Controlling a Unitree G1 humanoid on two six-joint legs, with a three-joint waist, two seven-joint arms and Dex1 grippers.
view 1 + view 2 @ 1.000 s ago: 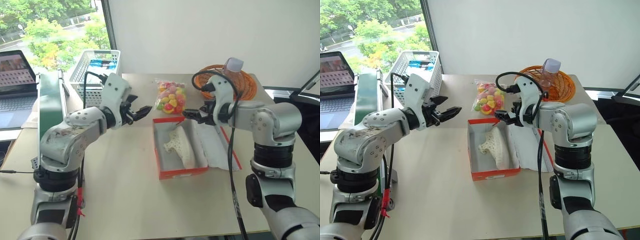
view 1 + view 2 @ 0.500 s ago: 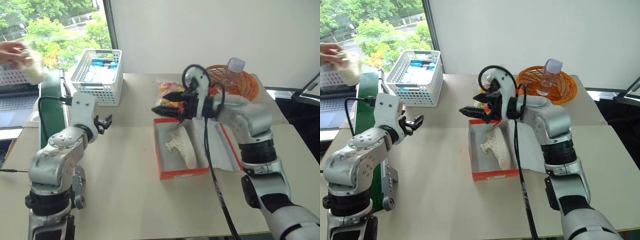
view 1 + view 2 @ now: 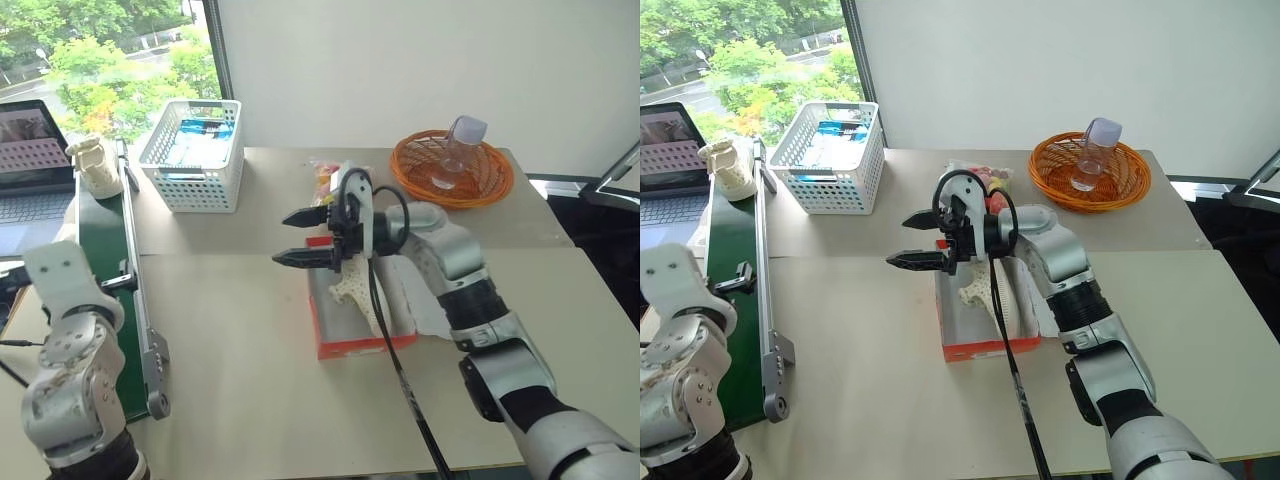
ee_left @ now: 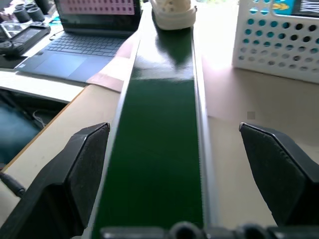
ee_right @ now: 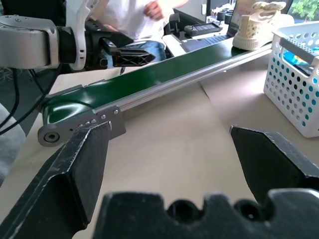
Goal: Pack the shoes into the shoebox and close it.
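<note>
Head view: one shoe (image 3: pixel 358 290) in the open shoebox (image 3: pixel 357 344), just beneath my right gripper (image 3: pixel 296 237), fingers spread, empty, arm reaching leftward. Left wrist view: second shoe (image 4: pixel 173 11) ahead on the belt (image 4: pixel 158 144); left gripper (image 4: pixel 174 164) released.

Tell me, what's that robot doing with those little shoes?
It's packing them into a red shoebox, which lies open on the table. One shoe is already inside. The other shoe sits at the far end of a green conveyor belt, waiting. The left pincer is open and lined up over the belt, facing that shoe. The right pincer is open too, empty, hovering just above the box.
</note>
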